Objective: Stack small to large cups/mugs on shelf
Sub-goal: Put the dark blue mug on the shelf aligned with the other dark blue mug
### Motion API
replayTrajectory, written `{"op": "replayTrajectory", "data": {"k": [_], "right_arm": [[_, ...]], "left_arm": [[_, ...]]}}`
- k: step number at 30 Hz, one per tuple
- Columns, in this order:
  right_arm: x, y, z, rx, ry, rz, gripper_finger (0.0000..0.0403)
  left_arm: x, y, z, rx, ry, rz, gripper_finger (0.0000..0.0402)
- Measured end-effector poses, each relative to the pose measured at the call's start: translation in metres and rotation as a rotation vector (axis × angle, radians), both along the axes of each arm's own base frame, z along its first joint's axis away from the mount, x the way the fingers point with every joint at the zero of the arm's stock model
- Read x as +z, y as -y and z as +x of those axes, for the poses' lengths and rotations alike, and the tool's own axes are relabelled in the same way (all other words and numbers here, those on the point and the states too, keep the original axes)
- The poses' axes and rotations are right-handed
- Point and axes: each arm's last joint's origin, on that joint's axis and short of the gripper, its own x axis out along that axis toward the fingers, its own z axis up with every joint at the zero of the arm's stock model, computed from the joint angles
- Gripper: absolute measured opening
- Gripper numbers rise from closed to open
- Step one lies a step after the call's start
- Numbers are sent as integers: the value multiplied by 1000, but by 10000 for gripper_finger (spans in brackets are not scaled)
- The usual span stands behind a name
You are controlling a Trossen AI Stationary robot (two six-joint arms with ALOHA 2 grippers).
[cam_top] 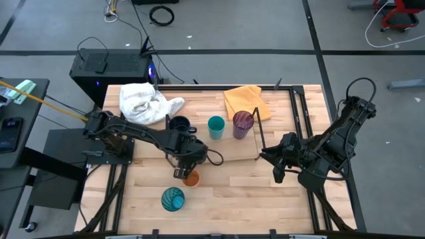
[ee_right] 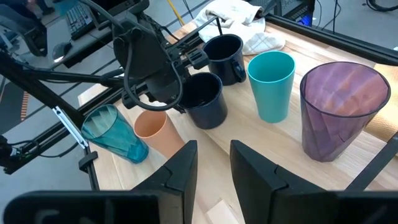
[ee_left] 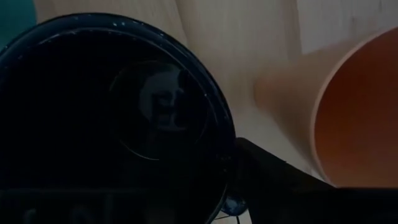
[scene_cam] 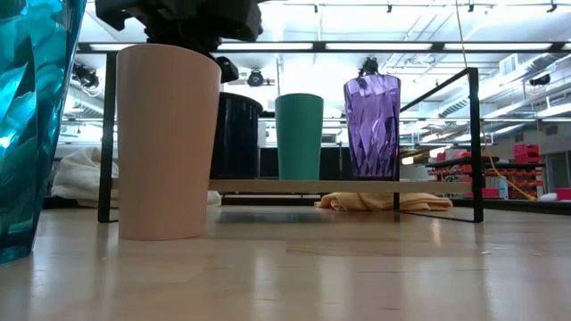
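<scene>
Near the middle of the tabletop, the left gripper is opening at the rim of one navy mug, on the shelf right beside the orange cup. Six vessels total: two glossy navy mugs, with the other mug on the shelf alongside a smooth teal cup and a faceted purple tumbler. A patterned teal tumbler sits by the front edge. Right gripper waits near the right edge, jaws spread.

On the shelf: handled mug, small cup, tumbler in a row, second mug near the front edge. In front, apparently off it: another cup, patterned tumbler.
</scene>
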Motion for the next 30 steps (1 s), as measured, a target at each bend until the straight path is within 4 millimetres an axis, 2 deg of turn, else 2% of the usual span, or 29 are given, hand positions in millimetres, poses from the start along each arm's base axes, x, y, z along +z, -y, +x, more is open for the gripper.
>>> {"op": "replayTrajectory", "data": {"k": [12, 23, 30], "right_arm": [[0, 0, 0, 0, 0, 0, 103], [0, 0, 0, 0, 0, 1, 103], [0, 0, 0, 0, 0, 1, 103]], "left_arm": [[0, -1, -4, 18, -33, 7, 148], [0, -2, -7, 25, -67, 13, 138], [0, -6, -7, 51, -69, 14, 151]]}}
